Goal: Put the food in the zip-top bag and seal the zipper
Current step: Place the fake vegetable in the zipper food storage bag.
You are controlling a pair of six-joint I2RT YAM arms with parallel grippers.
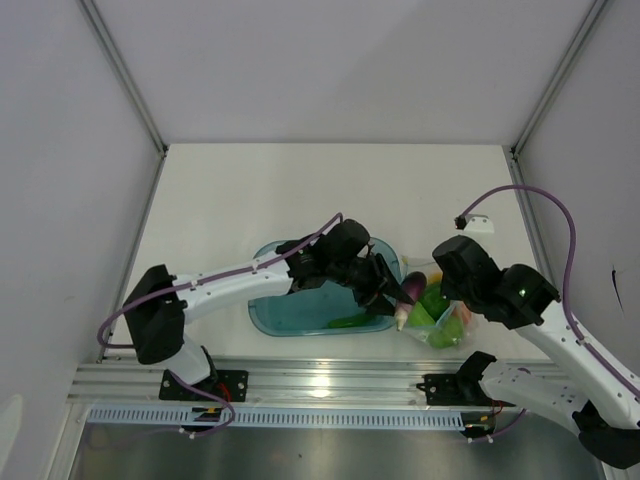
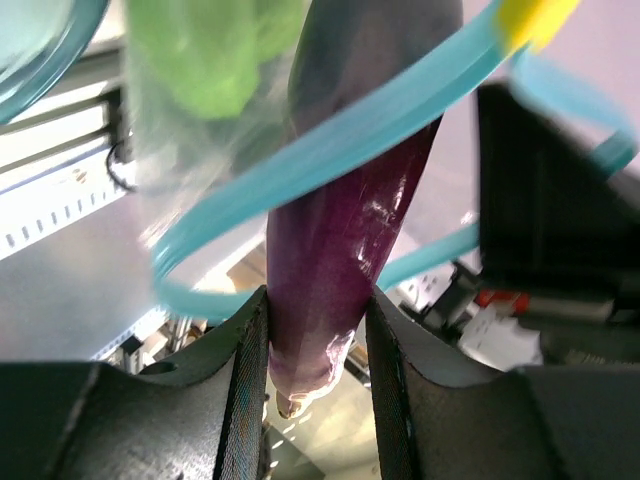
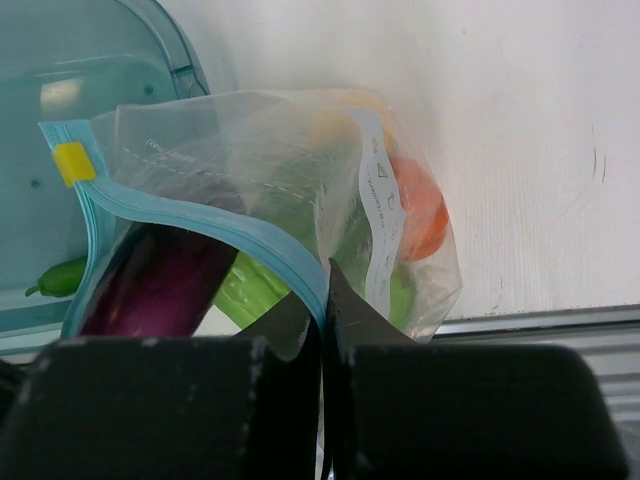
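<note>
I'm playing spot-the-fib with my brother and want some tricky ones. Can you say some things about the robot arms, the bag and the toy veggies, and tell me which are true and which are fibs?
1. The left gripper is holding the purple eggplant. True.
2. The zip-top bag is zipped shut. False: its teal zipper gapes open, looping around the eggplant.
3. The right gripper is pinching the bag's zipper edge. True.
4. The blue tub has nothing in it. False: a green chili lies inside.
5. An orange-red fruit is already inside the bag. True.
</note>
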